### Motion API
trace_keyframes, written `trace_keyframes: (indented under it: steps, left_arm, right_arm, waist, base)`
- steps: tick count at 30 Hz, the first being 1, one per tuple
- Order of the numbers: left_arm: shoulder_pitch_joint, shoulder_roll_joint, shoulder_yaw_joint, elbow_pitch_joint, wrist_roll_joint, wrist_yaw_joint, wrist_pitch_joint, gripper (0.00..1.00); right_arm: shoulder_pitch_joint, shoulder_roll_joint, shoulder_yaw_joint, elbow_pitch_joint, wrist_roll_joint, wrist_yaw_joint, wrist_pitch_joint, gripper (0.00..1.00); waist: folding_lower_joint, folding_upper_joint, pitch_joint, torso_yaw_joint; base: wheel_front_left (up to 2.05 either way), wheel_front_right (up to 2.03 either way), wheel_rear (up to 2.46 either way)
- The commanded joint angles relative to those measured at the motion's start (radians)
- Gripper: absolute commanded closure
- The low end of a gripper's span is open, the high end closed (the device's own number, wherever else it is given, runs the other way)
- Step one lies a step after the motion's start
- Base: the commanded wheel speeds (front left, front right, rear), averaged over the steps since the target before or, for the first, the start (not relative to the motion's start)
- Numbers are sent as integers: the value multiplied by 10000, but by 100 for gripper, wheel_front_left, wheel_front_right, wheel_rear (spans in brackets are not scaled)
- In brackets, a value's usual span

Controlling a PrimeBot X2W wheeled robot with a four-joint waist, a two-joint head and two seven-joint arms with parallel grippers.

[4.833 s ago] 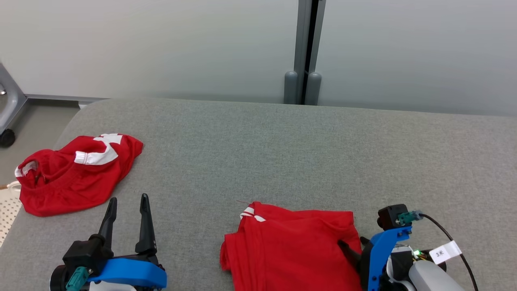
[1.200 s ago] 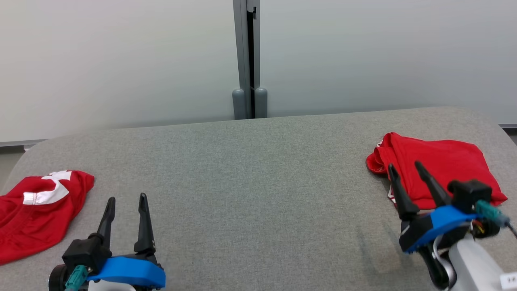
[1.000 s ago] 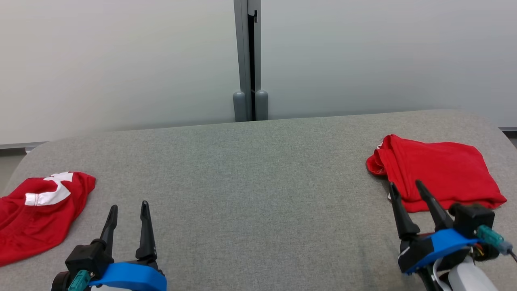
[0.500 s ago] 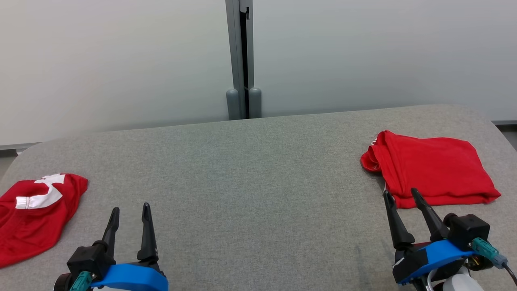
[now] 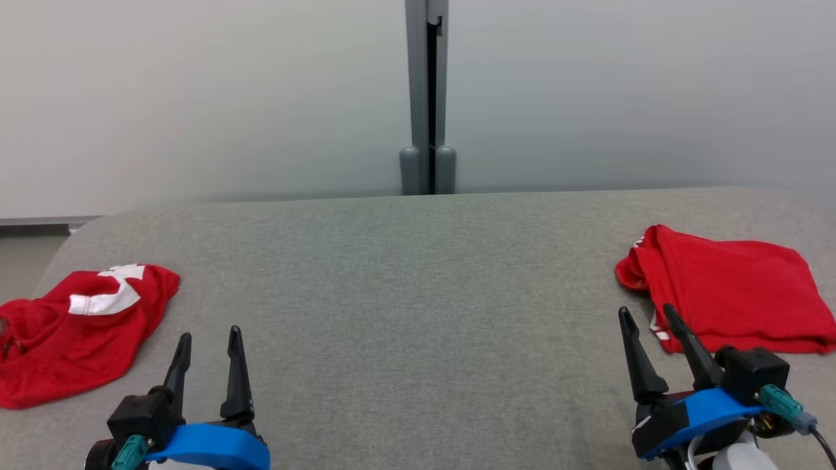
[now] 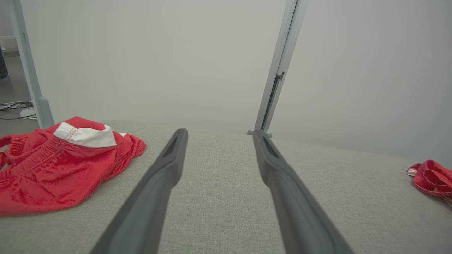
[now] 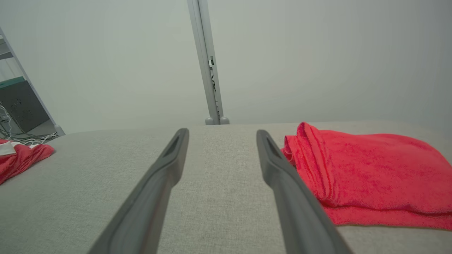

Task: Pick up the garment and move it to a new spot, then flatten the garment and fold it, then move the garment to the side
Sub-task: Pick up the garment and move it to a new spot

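Right hand [image 5: 645, 311] back off folded garment [image 5: 731, 294], just beside

The left tool [image 5: 209, 333] sits low, its two dark fingers [image 5: 236, 372] pointing straight ahead and standing wide apart with nothing between them. Behind them a blue bracket [image 5: 209, 447] wraps the wrist, and a teal connector [image 5: 128, 450] sits on the side away from the right tool. The right tool [image 5: 647, 310] leans slightly toward the left tool, its fingers spread as wide and also empty. Behind those fingers sit a black camera block [image 5: 751, 374] and, further back, a pale forearm [image 5: 738, 460].
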Motion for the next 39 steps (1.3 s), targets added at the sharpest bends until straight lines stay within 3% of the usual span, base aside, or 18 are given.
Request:
trace_keyframes:
  steps: [1,20,32,39]
  left_arm:
    - [-124,6,58,21,81,-25,-43,0]
    - [39,69,525,46,226,118,-36,0]
    - [-161,204,616,215,230,41,-11,0]
    - [-1020,792,708,-20,158,24,648,0]
  right_arm:
    - [72,65,37,5,77,1,-30,0]
    - [-133,226,1067,56,269,1,-29,0]
    - [-206,319,1264,104,311,1,-30,0]
    - [-406,362,1224,-124,275,1,-31,0]
  waist:
    - [0,0,58,285]
    - [0,0,14,2879]
    - [0,0,62,3177]
    - [0,0,336,2815]
  base:
    - [0,0,0]
    - [0,0,0]
    - [0,0,0]
    - [0,0,0]
